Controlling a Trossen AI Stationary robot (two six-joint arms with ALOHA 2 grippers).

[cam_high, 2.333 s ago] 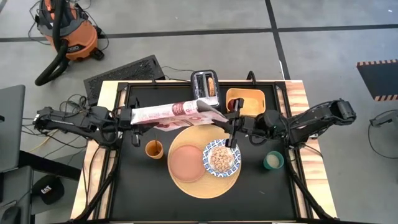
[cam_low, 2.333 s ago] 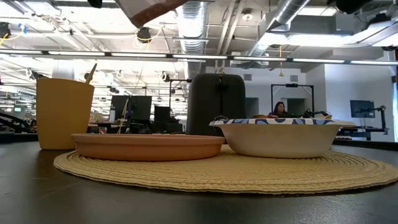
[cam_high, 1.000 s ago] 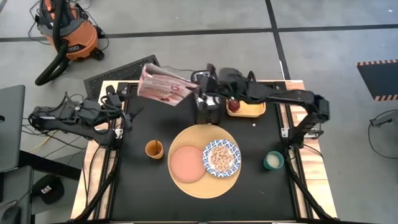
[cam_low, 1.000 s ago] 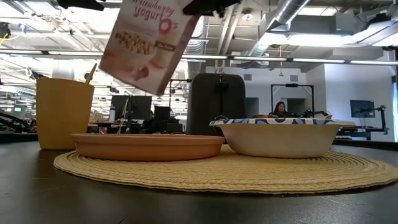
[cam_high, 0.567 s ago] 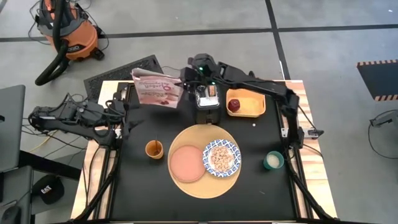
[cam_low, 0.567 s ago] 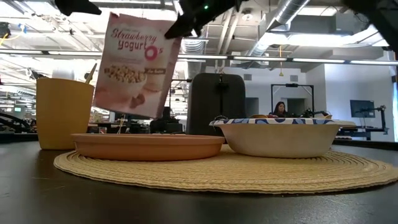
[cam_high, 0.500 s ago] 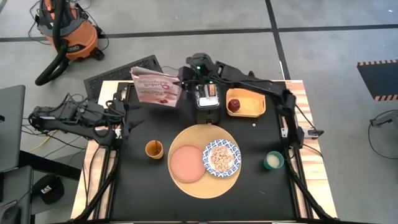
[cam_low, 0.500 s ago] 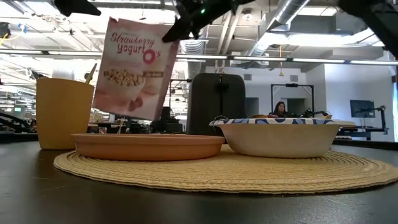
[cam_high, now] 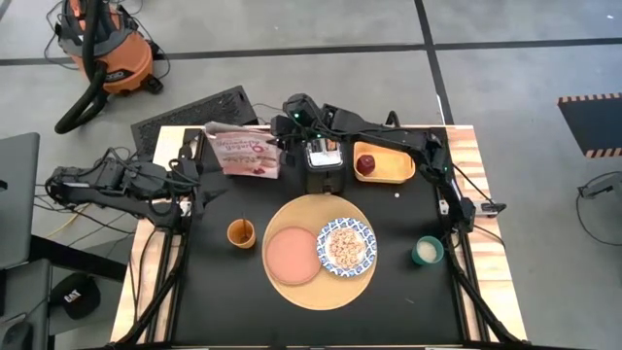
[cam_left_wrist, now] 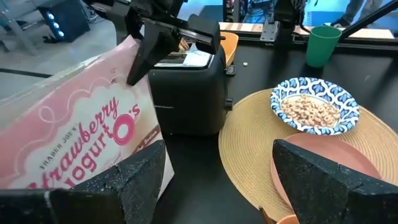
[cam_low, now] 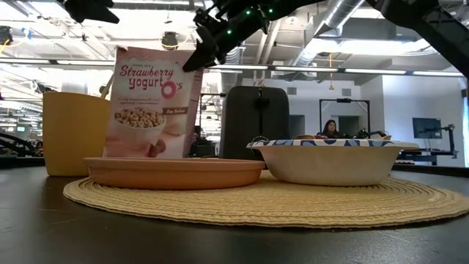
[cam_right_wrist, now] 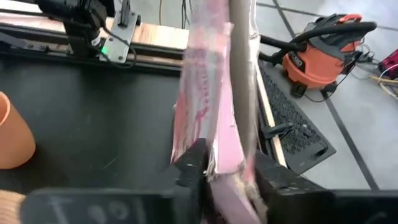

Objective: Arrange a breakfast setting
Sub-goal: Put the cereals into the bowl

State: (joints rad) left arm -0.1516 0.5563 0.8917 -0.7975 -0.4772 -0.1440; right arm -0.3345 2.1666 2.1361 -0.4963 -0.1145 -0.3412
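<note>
my right gripper [cam_right_wrist: 227,165] clamped on top edge of pink cereal box [cam_high: 245,153], "Trader Joe's Strawberry Yogurt O's", box upright below my fingers, beside black toaster [cam_high: 323,156], cereal in blue-and-white dish [cam_high: 345,246] on round board [cam_high: 321,288] well forward of gripper, left gripper [cam_high: 199,185] spread wide, empty

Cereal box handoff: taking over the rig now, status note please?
Right gripper: shut on the cereal box, upright at the table's back left beside the toaster.
Left gripper: open, empty, near the box.
Done: cereal in patterned dish, next to pink plate on the board.
Left: release box; bread in toaster; apple on yellow tray; spoon in orange cup.
</note>
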